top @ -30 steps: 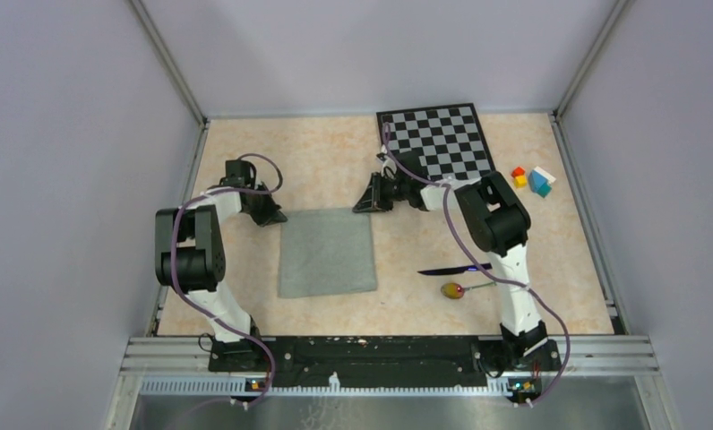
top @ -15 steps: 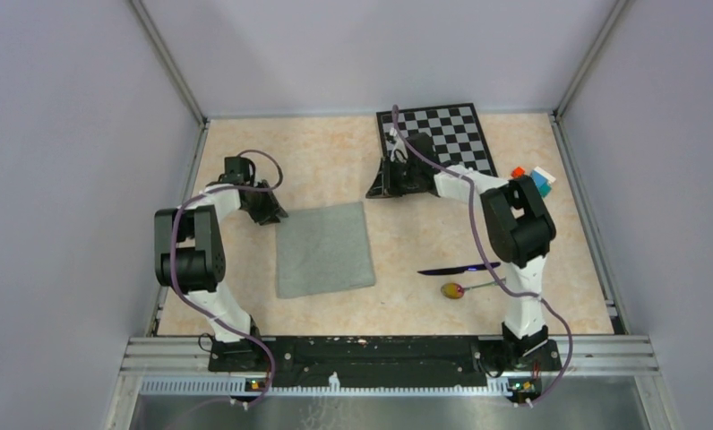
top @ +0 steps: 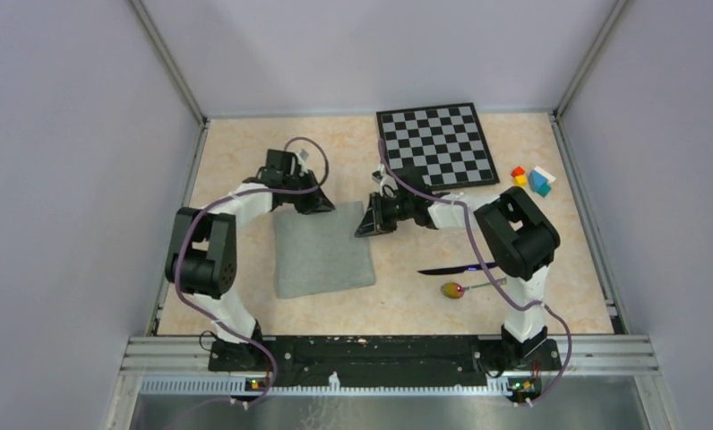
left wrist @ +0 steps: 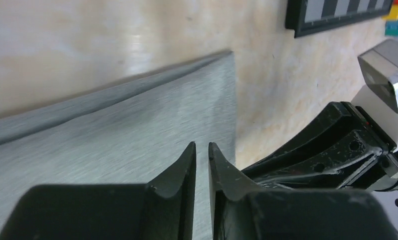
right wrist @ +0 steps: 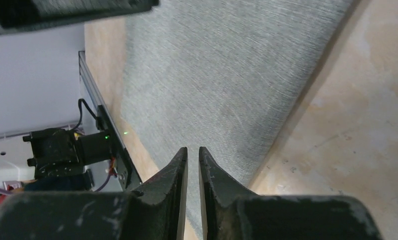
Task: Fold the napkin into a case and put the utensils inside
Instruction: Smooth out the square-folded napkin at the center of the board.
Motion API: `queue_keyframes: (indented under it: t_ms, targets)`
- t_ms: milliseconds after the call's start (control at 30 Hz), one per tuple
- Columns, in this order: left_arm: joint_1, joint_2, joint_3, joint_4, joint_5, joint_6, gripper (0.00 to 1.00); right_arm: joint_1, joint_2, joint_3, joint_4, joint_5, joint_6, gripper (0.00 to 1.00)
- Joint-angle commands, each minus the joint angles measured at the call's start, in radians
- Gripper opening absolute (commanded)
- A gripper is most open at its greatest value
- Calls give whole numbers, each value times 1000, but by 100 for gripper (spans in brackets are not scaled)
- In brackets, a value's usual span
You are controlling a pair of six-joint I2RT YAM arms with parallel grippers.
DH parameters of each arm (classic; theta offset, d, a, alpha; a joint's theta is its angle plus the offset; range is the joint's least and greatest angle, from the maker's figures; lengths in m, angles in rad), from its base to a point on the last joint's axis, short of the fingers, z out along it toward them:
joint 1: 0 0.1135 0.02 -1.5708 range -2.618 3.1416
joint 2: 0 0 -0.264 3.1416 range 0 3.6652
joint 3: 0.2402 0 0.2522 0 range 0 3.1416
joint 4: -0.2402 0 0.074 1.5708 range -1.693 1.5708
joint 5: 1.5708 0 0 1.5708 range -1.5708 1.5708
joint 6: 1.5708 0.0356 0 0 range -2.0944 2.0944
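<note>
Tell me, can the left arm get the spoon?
Probably not easily. The left gripper sits at the napkin's far edge, while the spoon lies far over by the right arm's base, beside the knife. Nothing covers it, though.

A pale, marbled beige tabletop is sitting inside a booth of plain lavender-grey walls. Slim metal posts are running up the far corners, and a silver rail is lining the near edge. Soft, even light is falling throughout.
</note>
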Motion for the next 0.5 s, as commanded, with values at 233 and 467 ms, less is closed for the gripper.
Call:
queue_keyframes:
  t_ms: [233, 467]
  targets:
    - [-105, 274, 76, 184, 48, -116, 13, -6, 30, -77, 103, -7, -24, 10]
    - [-88, 293, 44, 162, 12, -93, 12, -14, -19, -179, 13, 56, -138, 9]
